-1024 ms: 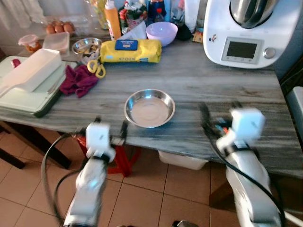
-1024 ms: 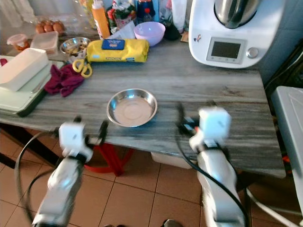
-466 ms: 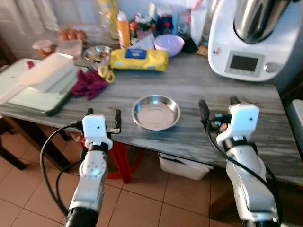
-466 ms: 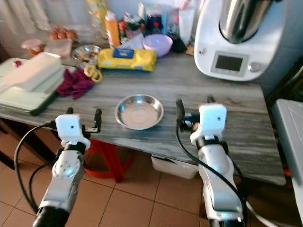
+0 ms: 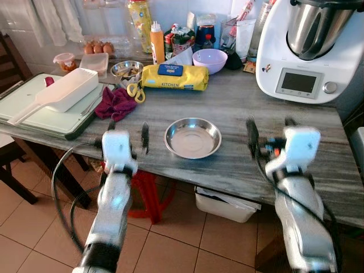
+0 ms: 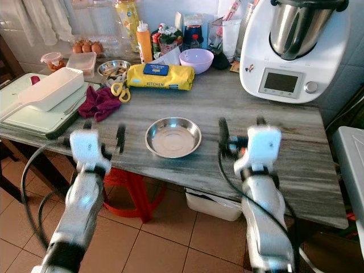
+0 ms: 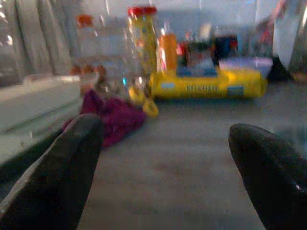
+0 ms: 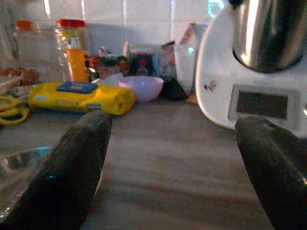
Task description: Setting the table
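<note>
A shallow steel bowl (image 5: 193,137) sits empty on the grey wood-grain table (image 5: 239,102), near its front edge. My left gripper (image 5: 128,126) is at the table's front edge, left of the bowl. It is open and holds nothing. In the left wrist view its fingers (image 7: 62,167) frame the maroon cloth (image 7: 112,117) and the yellow pack (image 7: 208,82). My right gripper (image 5: 271,126) hovers over the front edge to the right of the bowl, also open and empty. Its fingers (image 8: 72,163) point along the table toward the kitchen machine (image 8: 259,81).
Behind the bowl lie a yellow wipes pack (image 5: 174,77), yellow scissors (image 5: 135,91), a maroon cloth (image 5: 115,103), a small steel bowl (image 5: 127,69) and a purple bowl (image 5: 210,60). A white kitchen machine (image 5: 307,51) stands back right. A green tray with a white container (image 5: 62,91) lies left. A red stool (image 5: 145,193) stands below.
The camera has moved, so the whole picture has shifted and shows more of the table. Both grippers stay open beside the bowl, a little higher. The bowl has not moved.
</note>
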`<state>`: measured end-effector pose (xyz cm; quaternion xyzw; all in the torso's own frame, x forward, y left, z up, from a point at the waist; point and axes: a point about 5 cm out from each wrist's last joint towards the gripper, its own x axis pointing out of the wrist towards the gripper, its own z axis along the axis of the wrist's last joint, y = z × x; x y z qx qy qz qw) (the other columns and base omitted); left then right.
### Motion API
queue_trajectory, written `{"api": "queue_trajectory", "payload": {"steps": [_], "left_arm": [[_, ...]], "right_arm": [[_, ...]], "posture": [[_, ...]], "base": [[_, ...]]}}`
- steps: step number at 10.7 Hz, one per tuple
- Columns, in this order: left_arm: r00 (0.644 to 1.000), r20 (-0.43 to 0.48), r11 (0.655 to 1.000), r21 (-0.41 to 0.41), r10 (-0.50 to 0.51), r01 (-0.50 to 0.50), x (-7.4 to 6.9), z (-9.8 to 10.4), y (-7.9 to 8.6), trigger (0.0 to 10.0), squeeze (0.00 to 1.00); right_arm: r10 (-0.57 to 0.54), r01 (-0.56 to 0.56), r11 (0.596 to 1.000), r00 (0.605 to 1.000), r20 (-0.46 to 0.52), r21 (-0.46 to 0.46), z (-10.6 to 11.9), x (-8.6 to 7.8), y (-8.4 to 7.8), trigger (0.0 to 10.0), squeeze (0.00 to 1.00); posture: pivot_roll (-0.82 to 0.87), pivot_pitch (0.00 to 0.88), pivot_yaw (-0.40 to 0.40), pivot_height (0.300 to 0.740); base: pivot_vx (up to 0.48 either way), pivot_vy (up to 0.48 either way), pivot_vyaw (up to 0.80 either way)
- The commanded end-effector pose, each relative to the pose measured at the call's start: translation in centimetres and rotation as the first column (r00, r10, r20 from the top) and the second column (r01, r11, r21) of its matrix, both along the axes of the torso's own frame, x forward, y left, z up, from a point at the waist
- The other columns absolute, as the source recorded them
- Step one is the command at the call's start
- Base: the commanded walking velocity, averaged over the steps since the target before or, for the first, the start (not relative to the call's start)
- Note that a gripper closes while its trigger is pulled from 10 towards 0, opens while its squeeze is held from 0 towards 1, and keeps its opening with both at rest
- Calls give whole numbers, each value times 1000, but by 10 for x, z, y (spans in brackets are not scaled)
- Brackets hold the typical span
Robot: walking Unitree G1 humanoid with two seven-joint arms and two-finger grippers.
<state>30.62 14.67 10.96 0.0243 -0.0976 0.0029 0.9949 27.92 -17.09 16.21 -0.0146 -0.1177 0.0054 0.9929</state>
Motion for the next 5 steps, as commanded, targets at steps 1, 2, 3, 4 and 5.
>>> {"api": "queue_trajectory", "payload": {"steps": [1,2,3,4,5], "left_arm": [[1000,16,1000,19,-12,12,0,5,1,10000,0],[1000,-14,998,56,0,1,-12,-4,15,10000,0],[999,-37,997,75,16,-14,-22,-11,24,10000,0],[997,-75,994,106,29,-21,-37,-21,36,10000,0],[994,-103,991,132,38,-24,-47,-28,45,10000,0]], "right_arm": [[-4,4,1000,1000,10,12,4,-3,1,10000,0],[-35,36,999,999,-18,31,-6,-15,-6,10000,0],[-53,55,998,998,-39,34,-12,-25,-11,10000,0],[-83,84,996,994,-76,21,-21,-36,-18,10000,0],[-83,84,996,991,-103,9,-28,-42,-22,10000,0]], "posture": [[-189,56,62,740],[-187,82,82,740],[-185,85,84,740],[-179,92,86,740],[-166,103,87,740]], "base": [[0,0,-544],[0,0,0],[0,0,0],[0,0,0],[0,0,0]]}}
